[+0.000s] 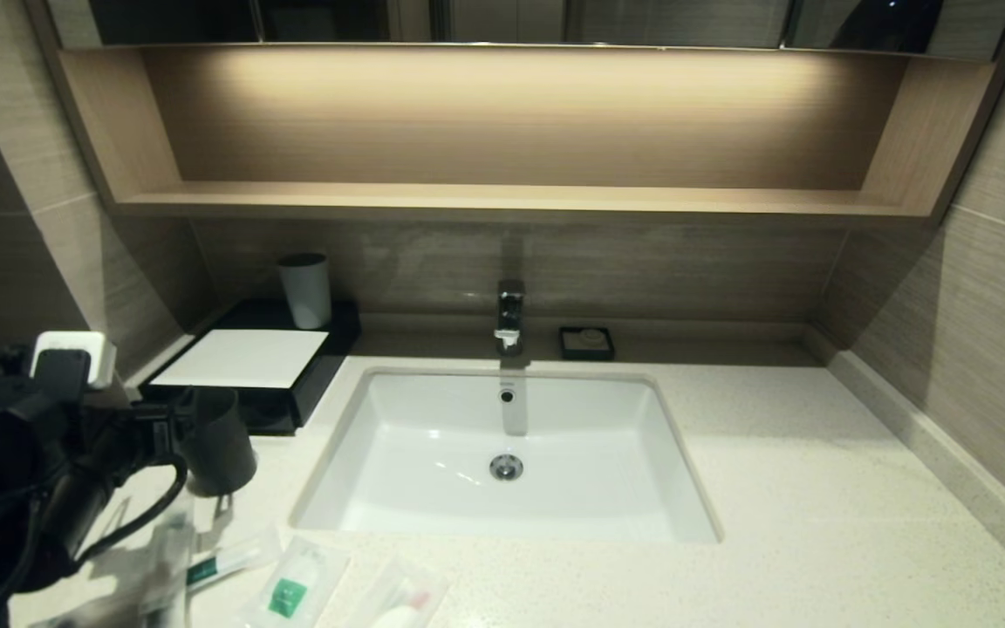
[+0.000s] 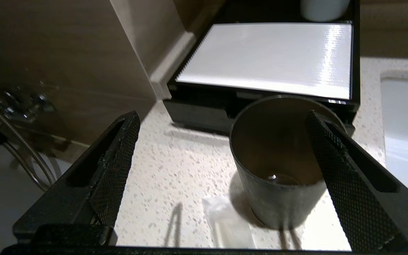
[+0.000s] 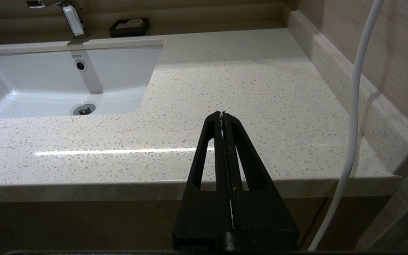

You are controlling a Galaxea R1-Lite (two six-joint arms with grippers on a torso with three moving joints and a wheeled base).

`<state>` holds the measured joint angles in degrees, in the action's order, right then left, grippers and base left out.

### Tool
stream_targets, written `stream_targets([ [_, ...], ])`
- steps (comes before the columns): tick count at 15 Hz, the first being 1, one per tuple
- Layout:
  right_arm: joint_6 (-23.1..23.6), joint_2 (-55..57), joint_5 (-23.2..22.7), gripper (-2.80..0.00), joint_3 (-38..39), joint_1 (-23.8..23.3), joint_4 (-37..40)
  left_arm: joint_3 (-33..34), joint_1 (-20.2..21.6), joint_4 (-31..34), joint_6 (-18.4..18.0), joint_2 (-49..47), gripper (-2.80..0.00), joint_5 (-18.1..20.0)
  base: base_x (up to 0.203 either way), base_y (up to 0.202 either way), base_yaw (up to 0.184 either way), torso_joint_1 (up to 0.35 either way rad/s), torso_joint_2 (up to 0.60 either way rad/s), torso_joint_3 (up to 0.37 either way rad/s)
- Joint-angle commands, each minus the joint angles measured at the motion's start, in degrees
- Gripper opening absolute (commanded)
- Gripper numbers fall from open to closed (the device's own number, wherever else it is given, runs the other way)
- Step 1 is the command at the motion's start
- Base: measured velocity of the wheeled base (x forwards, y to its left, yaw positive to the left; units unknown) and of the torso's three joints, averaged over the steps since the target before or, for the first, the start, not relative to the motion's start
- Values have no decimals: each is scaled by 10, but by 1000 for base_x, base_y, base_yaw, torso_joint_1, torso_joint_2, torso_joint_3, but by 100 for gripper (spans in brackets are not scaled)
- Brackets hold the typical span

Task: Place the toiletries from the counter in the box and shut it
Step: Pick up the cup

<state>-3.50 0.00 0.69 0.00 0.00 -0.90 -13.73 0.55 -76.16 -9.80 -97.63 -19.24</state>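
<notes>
The table [image 1: 816, 488] spans the scene w/ a sink [image 1: 502, 453] set in. The box [image 1: 245, 366] sits back-left by the wall, long axis running front-to-back, drawer end facing me. My left jaws [image 2: 221, 156] hover low over the front-left, spread wide, holding nothing; the black tumbler [image 2: 278, 159] stands upright betw. them. Toiletries [image 1: 293, 584] lie flat at the front edge. My right jaws [image 3: 222, 117] are pressed together, parked off the table's front edge.

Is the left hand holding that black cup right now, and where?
Nothing is held. The left hand is open, one finger beside the black cup standing on the counter.
</notes>
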Motion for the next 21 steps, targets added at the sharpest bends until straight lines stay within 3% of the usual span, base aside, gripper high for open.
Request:
stream_targets([
  [1, 0, 1, 0, -280, 0, 0, 0, 0, -5, 32, 23, -6, 0, 2, 0, 0, 0, 0, 0, 0],
  [4, 0, 1, 0, -280, 0, 1, 0, -3, -19, 71, 46, 6, 0, 44, 0, 0, 0, 0, 0, 0],
  [7, 0, 1, 0, -280, 0, 0, 0, -2, -40, 73, 64, 16, 0, 46, 0, 0, 0, 0, 0, 0],
  [21, 0, 1, 0, -280, 0, 1, 0, 2, -25, 73, 72, -28, 0, 43, 0, 0, 0, 0, 0, 0],
])
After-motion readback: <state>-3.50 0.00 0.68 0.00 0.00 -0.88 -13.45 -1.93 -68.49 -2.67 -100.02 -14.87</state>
